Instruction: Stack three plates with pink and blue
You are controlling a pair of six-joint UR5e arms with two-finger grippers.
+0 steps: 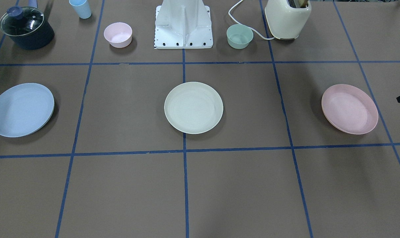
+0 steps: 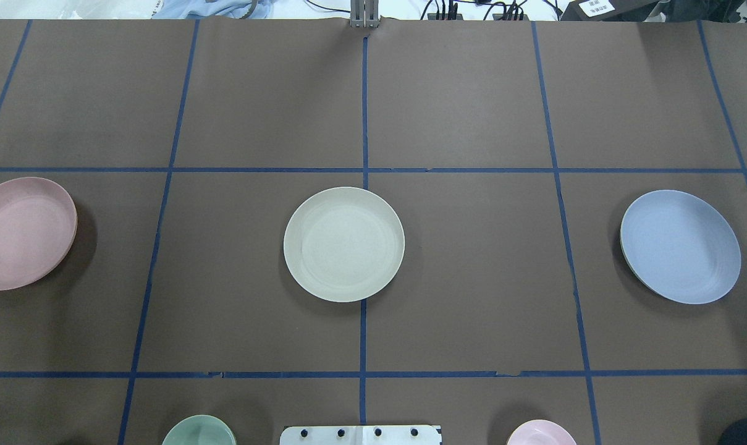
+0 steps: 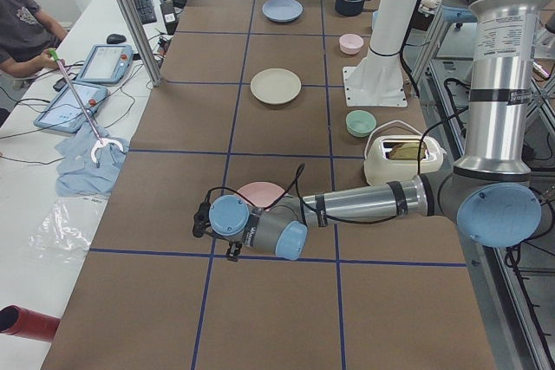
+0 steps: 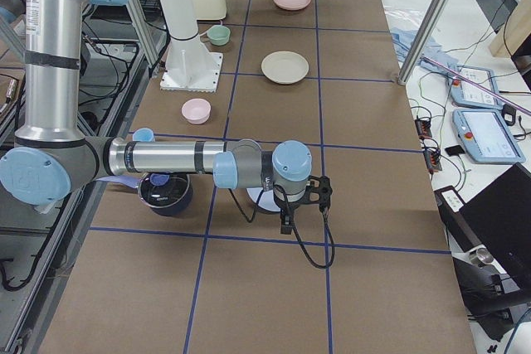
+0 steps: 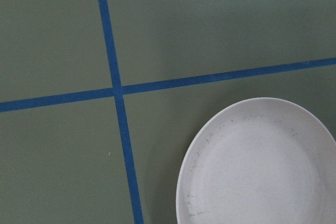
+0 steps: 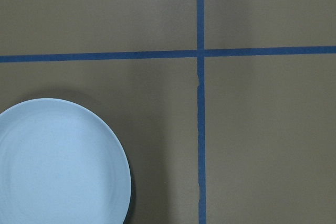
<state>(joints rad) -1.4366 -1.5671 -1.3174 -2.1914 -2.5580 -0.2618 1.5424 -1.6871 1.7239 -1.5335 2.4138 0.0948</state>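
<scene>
Three plates lie apart in a row on the brown table. The cream-white plate (image 2: 343, 244) is in the middle. The pale pink plate (image 2: 21, 232) is at the robot's left and the pale blue plate (image 2: 680, 245) at its right. My left gripper (image 3: 232, 253) hangs well above the table beside the pink plate (image 3: 260, 192), whose rim shows in the left wrist view (image 5: 262, 166). My right gripper (image 4: 284, 225) hangs well above the table beside the blue plate (image 4: 261, 198), which also shows in the right wrist view (image 6: 58, 163). No fingers show in either wrist view, but both grippers are open.
Near the robot base (image 1: 183, 26) stand a small pink bowl (image 1: 117, 34), a green bowl (image 1: 240, 36), a cream toaster (image 1: 287, 18) with its cord, a blue cup (image 1: 80, 8) and a dark pot with a glass lid (image 1: 26, 28). An operator sits across the table (image 3: 22, 28).
</scene>
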